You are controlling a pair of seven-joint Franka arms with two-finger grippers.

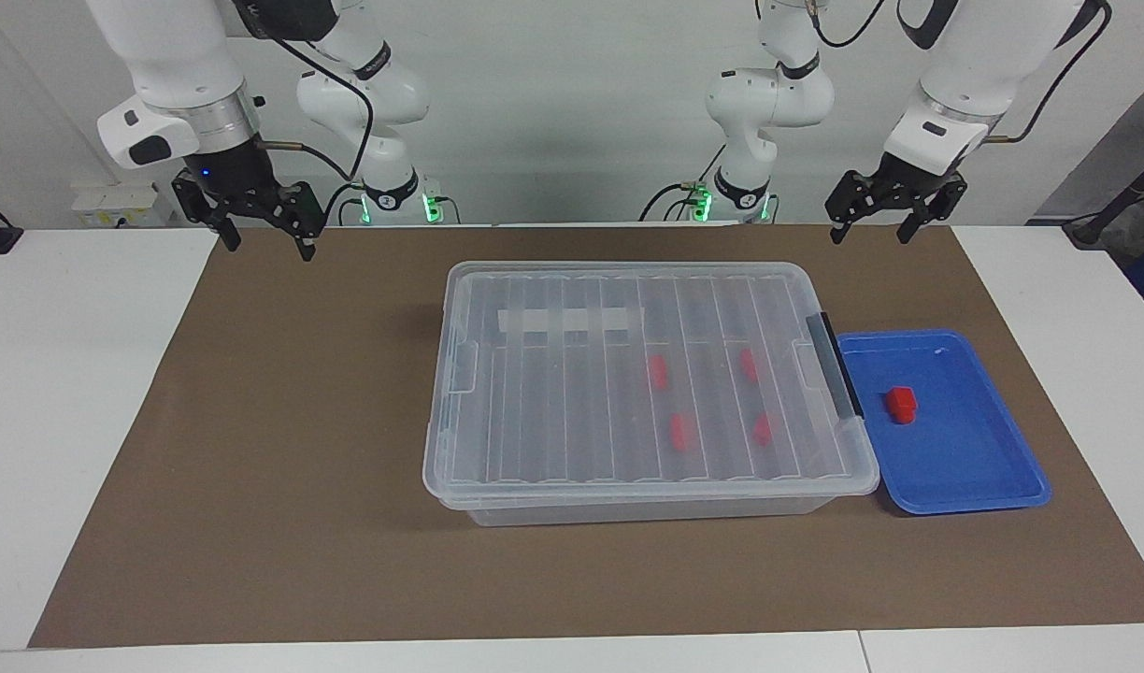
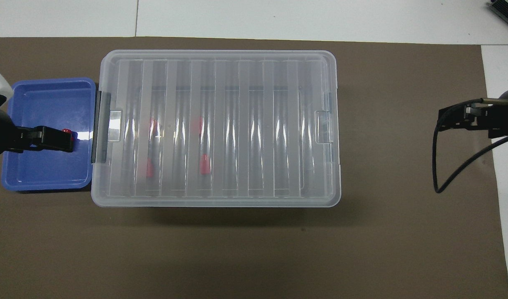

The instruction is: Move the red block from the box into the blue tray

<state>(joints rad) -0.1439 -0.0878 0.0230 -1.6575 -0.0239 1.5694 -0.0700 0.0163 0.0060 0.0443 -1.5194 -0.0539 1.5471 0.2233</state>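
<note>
The clear box (image 1: pixel 535 411) lies in the middle of the brown mat with its ribbed lid on; it also shows in the overhead view (image 2: pixel 237 124). Several red blocks (image 1: pixel 681 432) show through the lid at the left arm's end of the box (image 2: pixel 204 164). The blue tray (image 1: pixel 965 458) sits against that end, by the black latch (image 1: pixel 834 365). One red block (image 1: pixel 902 404) lies in the tray. My left gripper (image 1: pixel 871 229) is open and empty, high in the air; in the overhead view it (image 2: pixel 69 140) partly covers the tray (image 2: pixel 42 170). My right gripper (image 1: pixel 266 241) is open and empty, raised over the mat.
The brown mat (image 1: pixel 254 467) covers most of the white table (image 1: pixel 67 421). A whitish light reflection (image 1: pixel 567 321) is on the box lid. The right gripper (image 2: pixel 443 120) with its black cable (image 2: pixel 436 166) hangs at the mat's edge at the right arm's end.
</note>
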